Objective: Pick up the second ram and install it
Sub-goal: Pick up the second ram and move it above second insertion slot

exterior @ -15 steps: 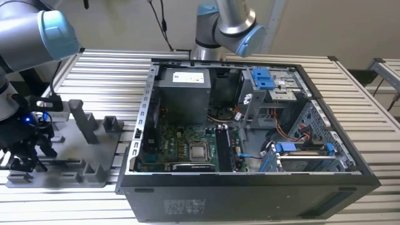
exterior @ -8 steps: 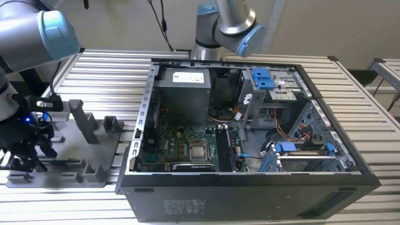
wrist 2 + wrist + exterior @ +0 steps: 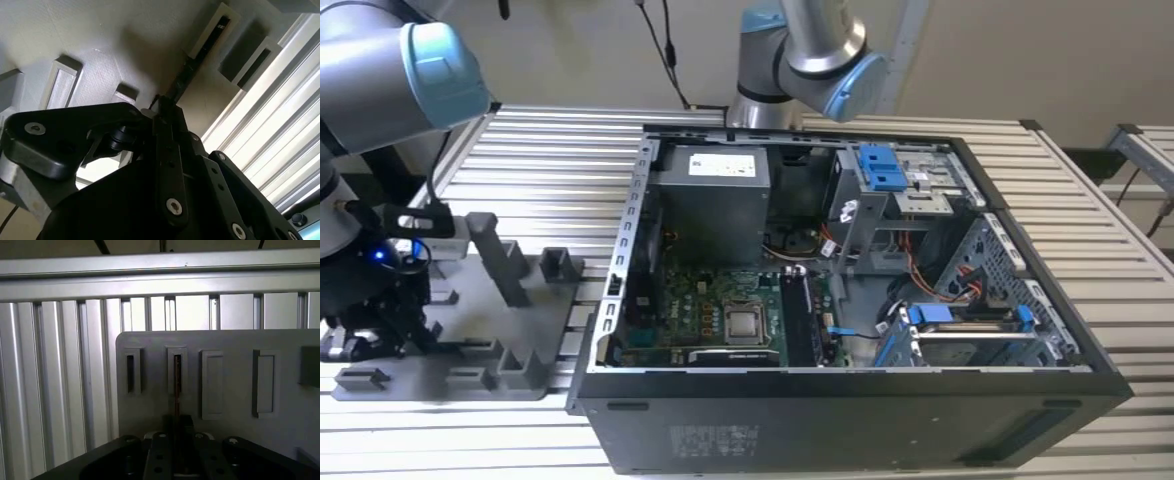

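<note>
1. Exterior view
   - The arm (image 3: 814, 50) reaches over to the exterior view's left, where the gripper (image 3: 380, 335) hangs low over the grey fixture tray (image 3: 467, 375), among its upright posts.
   - The tray rests on a slatted metal table (image 3: 1121, 250), just beside an open computer case (image 3: 854, 420) that lies on its side.
   - Inside the case are a green motherboard (image 3: 707, 310) and a grey power supply (image 3: 714, 200).
   - From here I cannot tell whether the fingers are open or closed.

2. Second wrist view
   - The gripper (image 3: 162, 107) appears as black linkages that converge on a thin dark strip, the second ram (image 3: 187, 75), seen edge-on.
   - The fingers are closing around the near end of the stick.
   - The far end of the stick runs into a slotted post (image 3: 215, 30) on the fixture tray (image 3: 100, 30).
   - The table slats (image 3: 280, 125) lie beyond the tray's edge.

3. First wrist view
   - The gripper (image 3: 177, 422) is closing on the second ram (image 3: 176, 385), which shows as a narrow brownish edge.
   - The stick passes from the fingertips into a slotted post (image 3: 183, 370) on the fixture tray (image 3: 240, 390).
   - Another slotted post (image 3: 137, 370) stands just beside that one, and solid rectangular posts stand on its other side.
   - The table slats (image 3: 60, 390) surround the tray.
</note>
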`<state>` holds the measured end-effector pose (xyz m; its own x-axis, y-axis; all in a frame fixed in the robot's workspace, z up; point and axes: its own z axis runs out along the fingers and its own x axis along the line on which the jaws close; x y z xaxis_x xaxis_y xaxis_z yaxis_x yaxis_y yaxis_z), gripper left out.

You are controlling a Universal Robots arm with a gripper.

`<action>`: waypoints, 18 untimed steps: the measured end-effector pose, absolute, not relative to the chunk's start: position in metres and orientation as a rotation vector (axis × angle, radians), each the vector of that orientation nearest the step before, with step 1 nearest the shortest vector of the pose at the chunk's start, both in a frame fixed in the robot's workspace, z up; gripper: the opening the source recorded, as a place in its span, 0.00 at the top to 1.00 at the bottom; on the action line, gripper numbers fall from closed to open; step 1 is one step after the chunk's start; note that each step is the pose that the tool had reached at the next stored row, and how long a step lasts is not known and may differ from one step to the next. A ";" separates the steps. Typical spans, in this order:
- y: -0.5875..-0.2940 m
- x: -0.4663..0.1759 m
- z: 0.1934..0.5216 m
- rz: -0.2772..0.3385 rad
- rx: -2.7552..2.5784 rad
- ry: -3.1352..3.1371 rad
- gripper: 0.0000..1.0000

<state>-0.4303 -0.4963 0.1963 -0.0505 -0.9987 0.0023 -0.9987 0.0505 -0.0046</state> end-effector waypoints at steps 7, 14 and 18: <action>-0.496 -0.430 0.196 -0.008 -2.164 2.276 0.86; -0.496 -0.430 0.196 -0.007 -2.163 2.276 0.86; -0.496 -0.430 0.196 -0.007 -2.164 2.276 0.86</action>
